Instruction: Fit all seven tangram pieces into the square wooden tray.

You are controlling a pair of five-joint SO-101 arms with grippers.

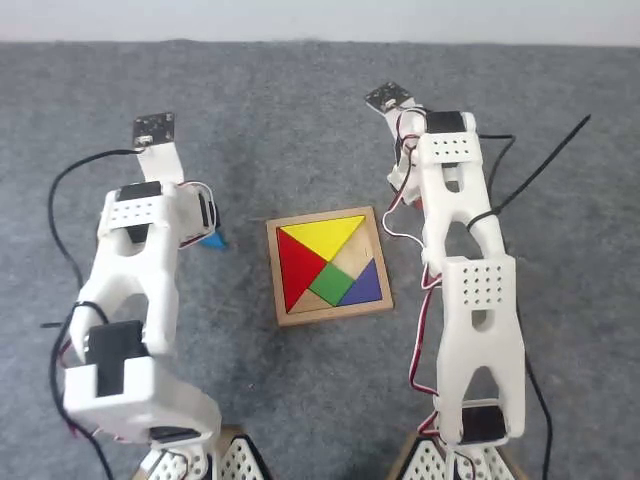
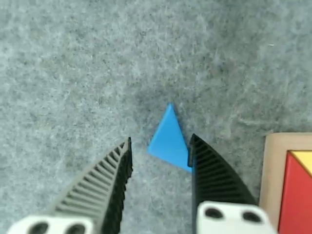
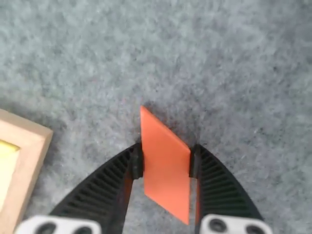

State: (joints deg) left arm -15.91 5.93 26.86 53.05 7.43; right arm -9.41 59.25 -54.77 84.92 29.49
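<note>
The square wooden tray (image 1: 331,314) lies in the middle of the grey carpet and holds a yellow triangle (image 1: 325,238), a red triangle (image 1: 295,268), a green piece (image 1: 330,283) and a purple triangle (image 1: 366,286). A small blue triangle (image 2: 168,139) lies flat on the carpet left of the tray. My left gripper (image 2: 160,144) is open around it, one finger (image 2: 207,165) against its edge. An orange parallelogram (image 3: 165,163) lies flat in my right gripper (image 3: 165,161), which is shut on it beyond the tray's far right corner (image 3: 27,146).
Bare wood shows along the tray's right side (image 1: 372,245). Black cables (image 1: 545,160) trail over the carpet to the right of the right arm, and another cable (image 1: 60,210) loops left of the left arm. Both arm bases stand at the near edge.
</note>
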